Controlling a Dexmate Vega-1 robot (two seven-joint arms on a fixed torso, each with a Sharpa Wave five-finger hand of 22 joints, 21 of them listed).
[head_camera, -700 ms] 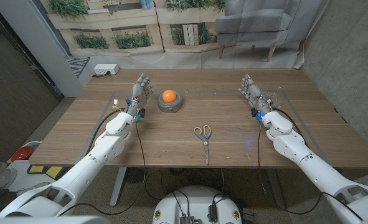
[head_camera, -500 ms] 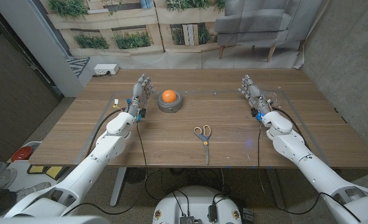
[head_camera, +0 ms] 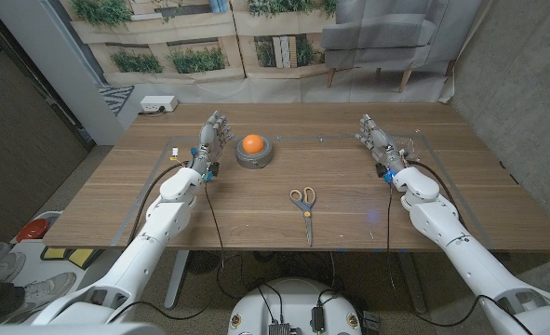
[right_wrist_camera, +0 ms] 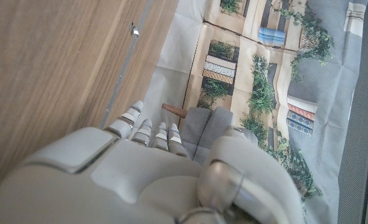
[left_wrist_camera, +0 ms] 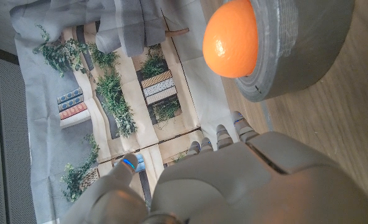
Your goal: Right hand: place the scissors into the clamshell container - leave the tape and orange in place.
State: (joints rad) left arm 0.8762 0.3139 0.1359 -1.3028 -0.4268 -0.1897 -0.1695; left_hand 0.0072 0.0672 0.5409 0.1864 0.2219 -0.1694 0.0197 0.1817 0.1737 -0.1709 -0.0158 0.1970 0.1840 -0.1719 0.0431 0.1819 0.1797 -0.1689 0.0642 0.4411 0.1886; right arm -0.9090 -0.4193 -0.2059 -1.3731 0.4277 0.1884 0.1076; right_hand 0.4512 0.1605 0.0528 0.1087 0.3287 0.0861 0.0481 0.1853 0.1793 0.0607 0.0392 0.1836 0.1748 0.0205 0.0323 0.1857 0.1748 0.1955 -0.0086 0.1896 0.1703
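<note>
My right hand (head_camera: 375, 140) held nothing, fingers loosely apart. The scissors (head_camera: 304, 206) lay flat at its seven o'clock. I could make out no clamshell container, so I risked fumbling blind.

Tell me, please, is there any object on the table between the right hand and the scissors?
Nothing visible stands in the way. The right hand holds nothing near the table's far right, and only bare wood lies between it and the scissors at the front middle. The tape with the orange on it sits off to the left.
</note>
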